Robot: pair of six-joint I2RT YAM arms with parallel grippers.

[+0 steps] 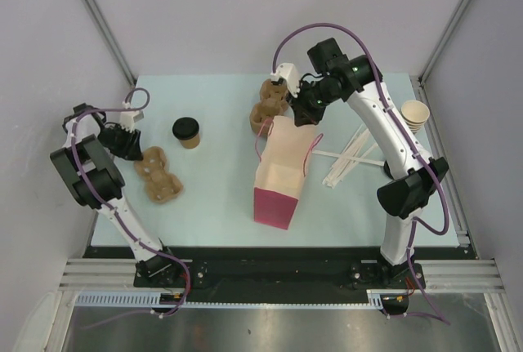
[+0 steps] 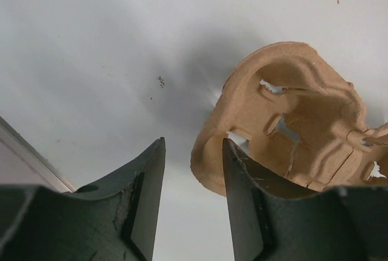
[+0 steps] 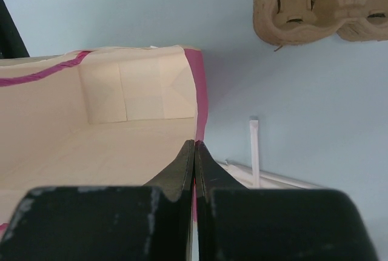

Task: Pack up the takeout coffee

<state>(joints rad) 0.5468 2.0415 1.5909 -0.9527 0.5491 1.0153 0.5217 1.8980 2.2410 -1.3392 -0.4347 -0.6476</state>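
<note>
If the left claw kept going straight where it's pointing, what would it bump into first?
Probably the table, bare between the fingers of the left claw. One finger overlaps the cardboard cup carrier, so it may clip that rim first; depth is unclear.

Takeout coffee [image 1: 187, 132] left of bag [image 1: 280, 168], carrier [image 1: 268, 109] behind bag, cup stack [image 1: 415, 115] right

Robotics lab test cell; plain grey panel walls [image 1: 245, 9] on three sides; aluminium rail [image 1: 270, 287] at 6 o'clock, left arm [image 1: 90, 176] and right arm [image 1: 392, 135] mounted there; pale blue tabletop [image 1: 212, 197]; purple cables [image 1: 327, 27] exposed.
</note>
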